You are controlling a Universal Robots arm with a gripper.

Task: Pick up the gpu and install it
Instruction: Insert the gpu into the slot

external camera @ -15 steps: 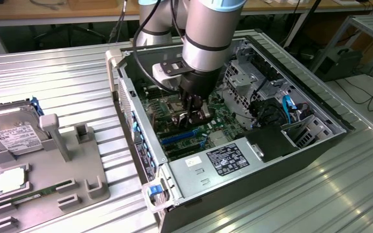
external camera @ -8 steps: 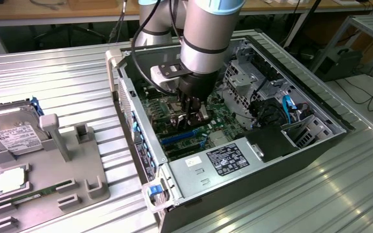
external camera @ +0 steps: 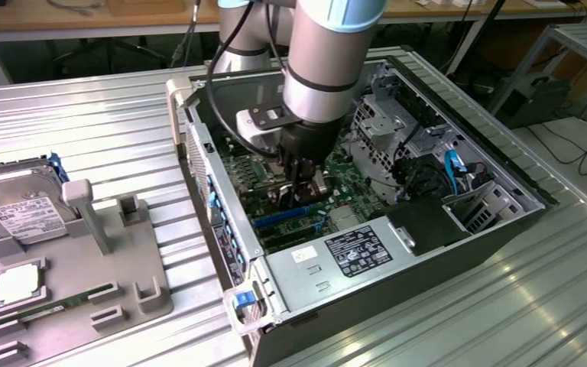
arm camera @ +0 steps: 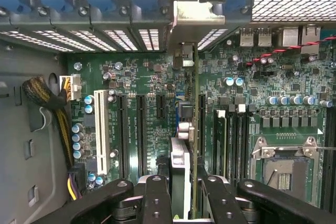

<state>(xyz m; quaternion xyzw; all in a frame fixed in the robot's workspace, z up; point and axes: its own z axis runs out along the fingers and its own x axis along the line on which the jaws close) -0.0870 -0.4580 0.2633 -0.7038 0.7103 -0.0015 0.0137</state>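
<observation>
The black pincer [external camera: 304,177] [arm camera: 188,184] was down inside the open black computer case [external camera: 385,302]. Its 2 fingers [arm camera: 156,198] were clamped on the thin flat gpu card [arm camera: 195,129]. The card stood on its edge over the green motherboard [arm camera: 152,77], and its silvery metal bracket [arm camera: 191,17] was by the back wall. I cannot tell if it sat in a slot. Well apart, on the ribbed metal bench [external camera: 89,130], a grey plastic holder [external camera: 79,306] carried a silver boxy hard drive [external camera: 18,208].
</observation>
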